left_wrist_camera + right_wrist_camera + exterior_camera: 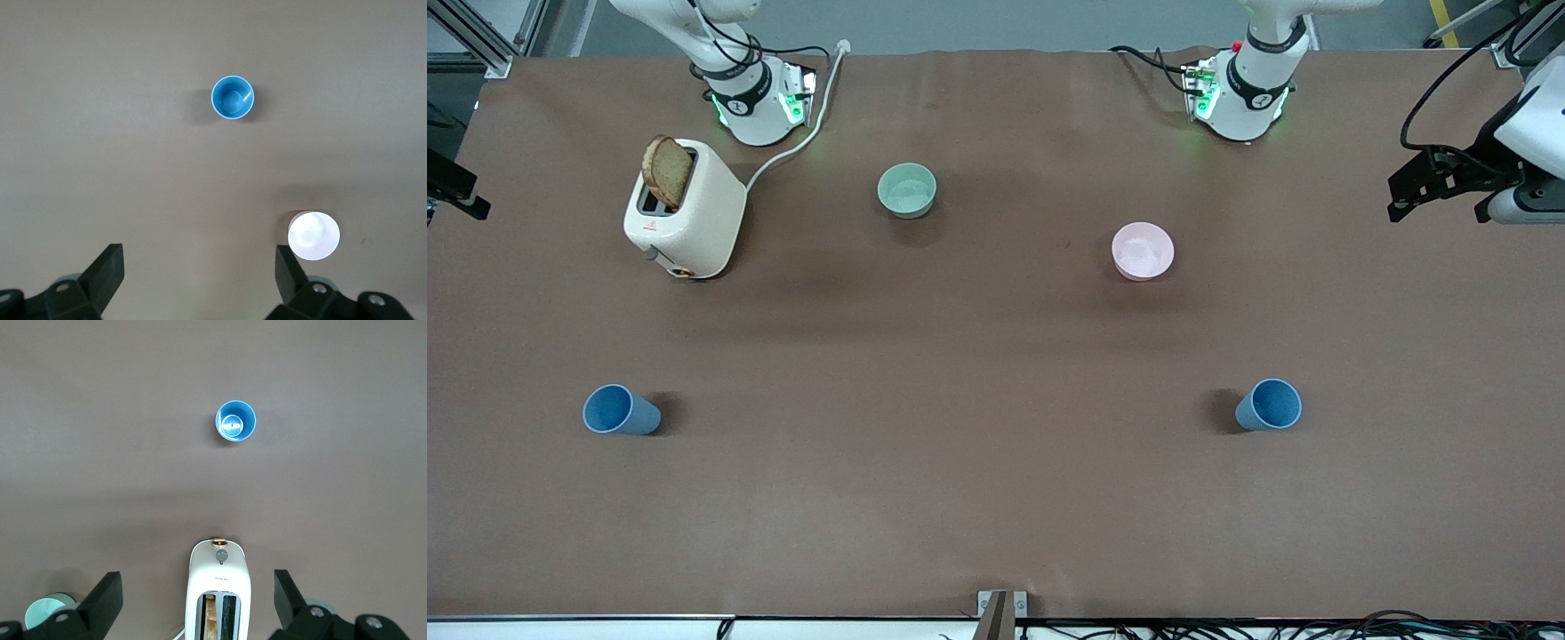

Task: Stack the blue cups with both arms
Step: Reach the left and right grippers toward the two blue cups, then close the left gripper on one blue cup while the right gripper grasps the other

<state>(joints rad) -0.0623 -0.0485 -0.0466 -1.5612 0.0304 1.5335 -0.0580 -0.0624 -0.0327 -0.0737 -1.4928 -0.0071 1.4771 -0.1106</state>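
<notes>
Two blue cups stand upright and far apart on the brown table. One blue cup (621, 410) is toward the right arm's end and also shows in the right wrist view (235, 421). The other blue cup (1269, 404) is toward the left arm's end and also shows in the left wrist view (233, 97). My left gripper (199, 273) is open and empty, high over the table beside the pink bowl. My right gripper (197, 597) is open and empty, high over the toaster. Both cups are apart from the grippers.
A pink bowl (1143, 251) and a pale green bowl (907, 189) sit farther from the front camera than the cups. A white toaster (685, 209) holding a slice of bread stands near the right arm's base, its cord running to the table's edge.
</notes>
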